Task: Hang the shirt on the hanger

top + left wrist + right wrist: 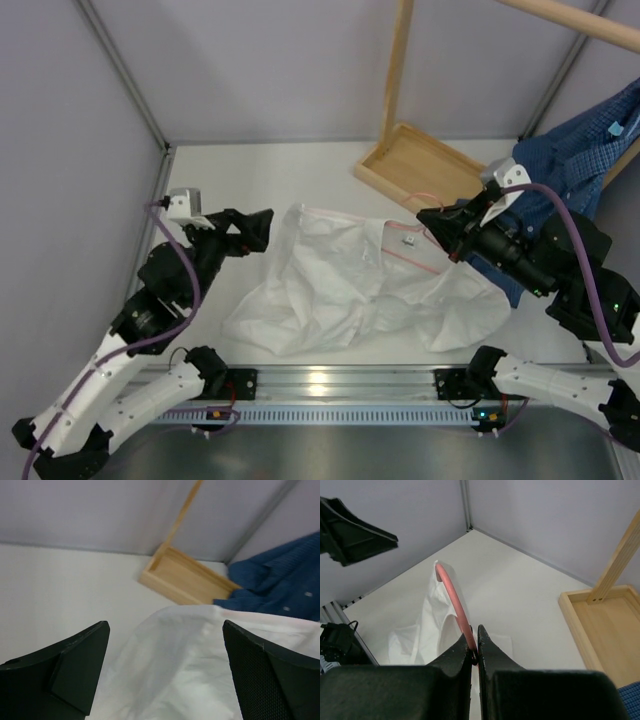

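The white shirt hangs from the held hanger between both arms. The thin pink hanger shows through and beside its upper part. My right gripper is at the shirt's right upper edge, shut on the hanger's wire. In the right wrist view the pink hanger runs from the gripper up into the shirt, which drapes over its far end. My left gripper hovers at the shirt's upper left edge, open. In the left wrist view the shirt hangs ahead of the wide-apart fingers, untouched.
A light wooden rack stands at the back right, with a tray base, an upright post and a top rail. A blue checked shirt hangs at the right behind my right arm. Grey walls enclose the table.
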{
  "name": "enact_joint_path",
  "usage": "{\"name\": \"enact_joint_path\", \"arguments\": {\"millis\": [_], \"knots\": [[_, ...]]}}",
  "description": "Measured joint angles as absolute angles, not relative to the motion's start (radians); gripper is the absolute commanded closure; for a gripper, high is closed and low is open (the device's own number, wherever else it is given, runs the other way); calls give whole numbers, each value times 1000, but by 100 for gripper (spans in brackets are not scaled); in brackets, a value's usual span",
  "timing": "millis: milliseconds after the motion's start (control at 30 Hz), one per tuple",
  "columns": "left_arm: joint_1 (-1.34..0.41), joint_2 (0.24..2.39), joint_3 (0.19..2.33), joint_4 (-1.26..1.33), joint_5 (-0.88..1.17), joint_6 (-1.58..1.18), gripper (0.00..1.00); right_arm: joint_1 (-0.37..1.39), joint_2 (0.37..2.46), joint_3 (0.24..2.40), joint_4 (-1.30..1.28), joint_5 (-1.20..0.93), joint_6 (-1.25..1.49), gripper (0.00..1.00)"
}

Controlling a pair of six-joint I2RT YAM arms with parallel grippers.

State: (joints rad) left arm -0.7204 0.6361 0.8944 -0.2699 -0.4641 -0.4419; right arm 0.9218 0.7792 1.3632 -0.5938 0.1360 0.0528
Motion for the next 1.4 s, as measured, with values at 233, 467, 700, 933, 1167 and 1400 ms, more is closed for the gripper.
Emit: {"name": "enact_joint_path", "arguments": {"millis": [233,467,700,933,1167,1400], "knots": [[-719,867,1316,-326,215,-216,2,922,753,1355,-613,87,56,100],[-745,1200,1504,-470,757,39,3,922,735,1354,-678,-68,62,100],[-844,1261,1475,-549,896,142,28,922,743,1354,-690,-163,56,100],[-864,1276,1463,-551,901,179,58,922,774,1354,-689,-221,52,100],[-872,1308,1450,-550,900,197,100,922,773,1354,-695,-229,54,100],[-872,1306,1449,-574,907,237,100,922,748,1349,-685,-216,64,41]]}}
